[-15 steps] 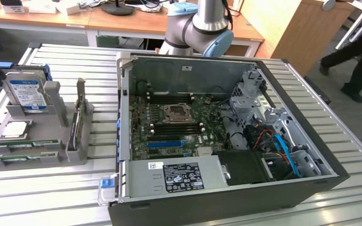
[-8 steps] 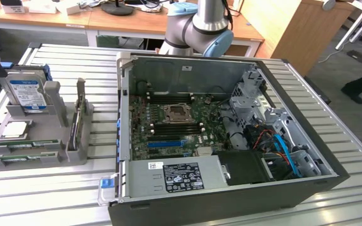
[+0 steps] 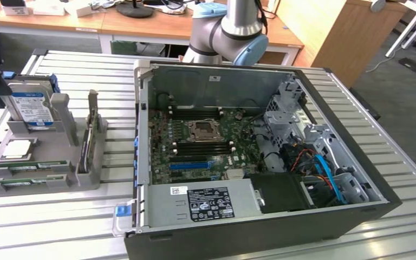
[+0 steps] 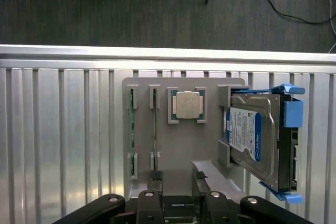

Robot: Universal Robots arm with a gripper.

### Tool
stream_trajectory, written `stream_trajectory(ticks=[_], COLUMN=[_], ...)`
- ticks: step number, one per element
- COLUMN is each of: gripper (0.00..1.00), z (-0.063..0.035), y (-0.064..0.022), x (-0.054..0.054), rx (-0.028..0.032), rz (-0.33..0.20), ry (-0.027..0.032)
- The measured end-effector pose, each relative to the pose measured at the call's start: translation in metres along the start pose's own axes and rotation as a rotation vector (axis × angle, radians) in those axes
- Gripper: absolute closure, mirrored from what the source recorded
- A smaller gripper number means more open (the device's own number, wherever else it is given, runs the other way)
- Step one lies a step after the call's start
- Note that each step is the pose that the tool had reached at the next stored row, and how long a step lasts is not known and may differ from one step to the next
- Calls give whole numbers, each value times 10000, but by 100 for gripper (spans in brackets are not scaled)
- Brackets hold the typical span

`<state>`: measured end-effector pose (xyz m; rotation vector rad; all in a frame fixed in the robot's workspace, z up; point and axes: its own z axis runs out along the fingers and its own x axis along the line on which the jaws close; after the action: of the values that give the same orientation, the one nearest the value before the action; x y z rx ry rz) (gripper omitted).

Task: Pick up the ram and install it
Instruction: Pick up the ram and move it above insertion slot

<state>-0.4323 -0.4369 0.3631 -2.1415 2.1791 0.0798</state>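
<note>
Slatted metal table [image 4: 52, 140] carries a grey fixture tray [image 4: 178, 145]. Ram [image 4: 132, 129] stands on edge in the tray's outermost slot. End effector [image 4: 178, 178] hovers above the tray edge, fingers apart, holding nothing.

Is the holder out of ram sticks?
No, two green ram sticks lie in the slots of the gray holder, beside the processor.

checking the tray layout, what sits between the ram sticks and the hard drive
The silver processor chip sits between ram sticks and hard drive, seen in the wrist view.
</note>
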Motion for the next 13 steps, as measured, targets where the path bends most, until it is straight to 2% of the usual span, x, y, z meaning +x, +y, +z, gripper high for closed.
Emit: stream_trajectory(ticks=[6, 13], gripper=[64, 64], z=[108, 110], y=[2, -2], x=[11, 11], rx=[2, -9], rz=[0, 0], ry=[-1, -1])
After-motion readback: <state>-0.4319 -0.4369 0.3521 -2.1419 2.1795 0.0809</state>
